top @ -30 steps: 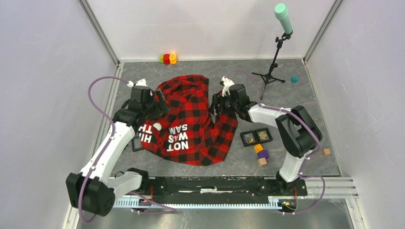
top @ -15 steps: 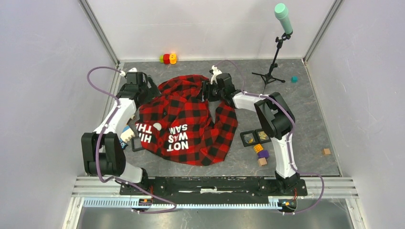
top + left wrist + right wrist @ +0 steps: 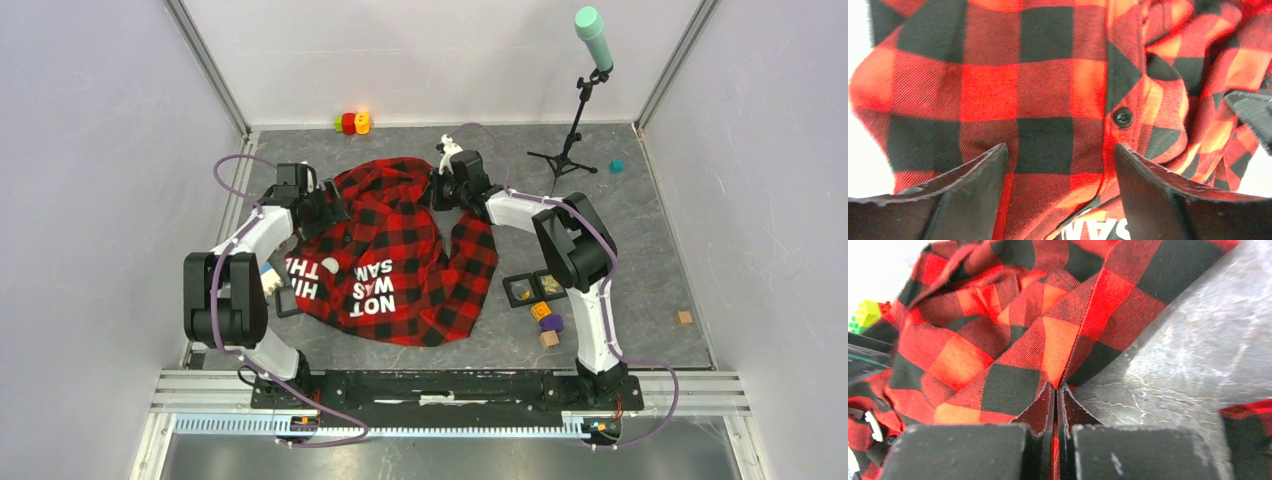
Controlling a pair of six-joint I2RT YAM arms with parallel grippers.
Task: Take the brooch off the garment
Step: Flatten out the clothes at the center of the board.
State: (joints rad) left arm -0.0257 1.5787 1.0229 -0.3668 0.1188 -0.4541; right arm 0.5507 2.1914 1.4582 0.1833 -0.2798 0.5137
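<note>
**A:** What's the setting?

**B:** A grey mottled table (image 3: 640,230) boxed in by pale walls (image 3: 90,200). The flannel shirt (image 3: 400,270) lies crumpled mid-table, with its white letters (image 3: 372,290) toward the near side. A microphone stand (image 3: 575,120) is at the far right, and coloured blocks (image 3: 351,122) sit by the far wall. Two small black trays (image 3: 535,288) are just right of the shirt.

**A:** And the arms?

**B:** Both reach to the shirt's far end. The left arm doubles back at its elbow, putting the left gripper (image 3: 325,210) at the far left edge. The right arm is bent the same way, with the right gripper (image 3: 440,190) at the far right edge.

**A:** The jaws?

**B:** Overhead, too small to tell. The left wrist camera shows its fingers (image 3: 973,185) spread wide and holding nothing. Beyond them are flat plaid and a black button (image 3: 1122,117). Whether they touch the cloth, I cannot tell. The right wrist camera shows its fingers (image 3: 1035,415) pressed together on a thin fold of the shirt's edge, with bare table beside it.
</note>
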